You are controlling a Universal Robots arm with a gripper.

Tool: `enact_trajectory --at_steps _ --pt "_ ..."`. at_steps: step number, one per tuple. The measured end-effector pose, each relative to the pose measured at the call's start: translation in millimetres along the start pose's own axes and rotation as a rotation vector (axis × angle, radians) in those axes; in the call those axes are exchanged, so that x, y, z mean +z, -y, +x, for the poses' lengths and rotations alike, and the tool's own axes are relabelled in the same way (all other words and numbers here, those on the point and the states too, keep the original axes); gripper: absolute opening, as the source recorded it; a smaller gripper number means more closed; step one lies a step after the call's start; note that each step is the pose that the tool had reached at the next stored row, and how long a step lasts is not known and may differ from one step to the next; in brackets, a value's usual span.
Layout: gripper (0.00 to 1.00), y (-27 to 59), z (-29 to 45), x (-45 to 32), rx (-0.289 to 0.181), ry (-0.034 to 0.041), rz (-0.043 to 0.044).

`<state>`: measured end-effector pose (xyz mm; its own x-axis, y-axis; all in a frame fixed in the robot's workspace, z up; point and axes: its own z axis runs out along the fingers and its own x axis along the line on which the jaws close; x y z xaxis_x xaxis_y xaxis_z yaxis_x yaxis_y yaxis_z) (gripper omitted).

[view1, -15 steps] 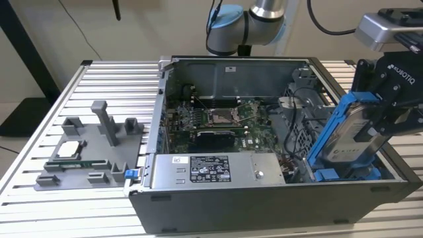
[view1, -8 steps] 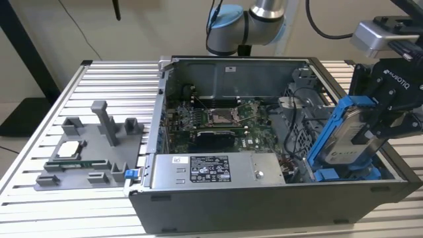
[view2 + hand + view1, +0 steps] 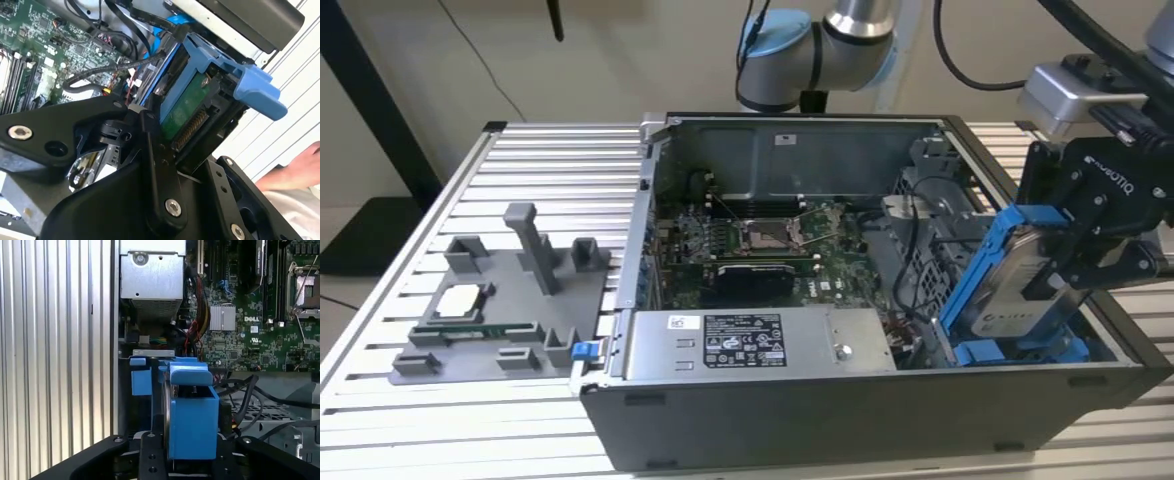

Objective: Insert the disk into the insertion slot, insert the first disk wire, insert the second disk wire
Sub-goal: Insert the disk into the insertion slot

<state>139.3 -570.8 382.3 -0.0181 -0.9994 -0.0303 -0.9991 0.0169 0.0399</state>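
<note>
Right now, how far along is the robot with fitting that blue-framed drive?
Picked up: the gripper clamps the disk, tilted, its lower end at the insertion slot. Not yet seated. Neither wire is in yet; loose black cables lie inside the case.

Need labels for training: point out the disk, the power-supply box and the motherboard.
disk (image 3: 1009,300), exterior view, silver side face.
power-supply box (image 3: 744,342), exterior view, white label.
motherboard (image 3: 704,243), exterior view, green board surface.

A plain beige wall (image 3: 627,60) stands at the far side, evenly and softly lit. A table (image 3: 454,440) of ribbed silver metal slats spreads across the near ground. At the exterior view's left a black slanted post (image 3: 380,110) meets a dark base (image 3: 360,240)
</note>
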Motion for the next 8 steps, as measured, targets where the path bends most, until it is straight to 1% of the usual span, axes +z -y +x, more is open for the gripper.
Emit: enact_trajectory --at_steps 4,5,6,8 --pt "0.0 0.0 0.0 0.1 0.0 -0.0001 0.0" --pt "0.0 0.1 -0.1 0.3 0.0 0.0008 0.0001" --pt "1.0 0.2 -0.1 0.4 0.0 0.0009 0.0003" --pt "1.0 0.1 0.0 -0.7 0.0 0.0 0.0"
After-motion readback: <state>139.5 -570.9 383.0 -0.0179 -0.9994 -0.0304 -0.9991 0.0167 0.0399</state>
